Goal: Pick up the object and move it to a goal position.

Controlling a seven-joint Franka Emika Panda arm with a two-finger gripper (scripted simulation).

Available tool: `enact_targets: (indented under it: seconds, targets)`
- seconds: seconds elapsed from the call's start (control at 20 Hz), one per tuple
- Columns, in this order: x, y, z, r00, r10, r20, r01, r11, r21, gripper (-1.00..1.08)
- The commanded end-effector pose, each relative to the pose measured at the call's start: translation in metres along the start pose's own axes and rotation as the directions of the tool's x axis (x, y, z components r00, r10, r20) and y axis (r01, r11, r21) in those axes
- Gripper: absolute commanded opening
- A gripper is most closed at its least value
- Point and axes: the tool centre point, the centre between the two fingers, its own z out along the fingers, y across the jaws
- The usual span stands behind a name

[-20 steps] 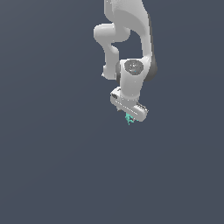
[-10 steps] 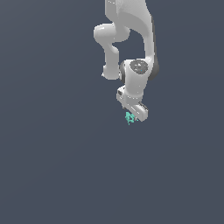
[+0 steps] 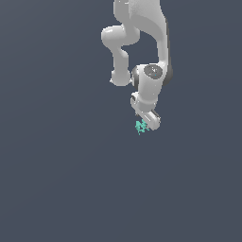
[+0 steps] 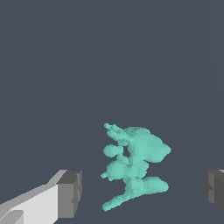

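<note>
Object [image 4: 133, 164] between jaws, apparently untouched; arm [image 3: 142, 42] above.

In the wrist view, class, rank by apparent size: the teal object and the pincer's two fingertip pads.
1. Teal object, largest.
2. The pad joined to the white finger.
3. The other pad, cut off by the picture's edge, so its rank against the first is unsure.

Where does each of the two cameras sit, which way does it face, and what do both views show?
Exterior view: off the arm, at a distance; it looks at the white arm, whose gripper is beside the teal object.
Wrist view: on the wrist, looking out past the fingers at the teal object, which lies between them, apart from both.
Shared: the teal object, the gripper and the plain dark grey background.
</note>
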Motion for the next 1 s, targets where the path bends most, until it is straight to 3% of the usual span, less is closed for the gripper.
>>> enact_targets:
  seconds: [0.0,0.55,0.95]
  targets:
    - [-0.003,0.001,0.001,1.0,0.025,-0.001,-0.025,1.0,0.001,1.0]
    - [-0.006,0.003,0.005,0.999,0.048,-0.002,-0.048,0.999,0.002,1.0]
    - [-0.007,0.004,0.036,0.999,0.05,-0.002,-0.05,0.999,0.002,1.0]
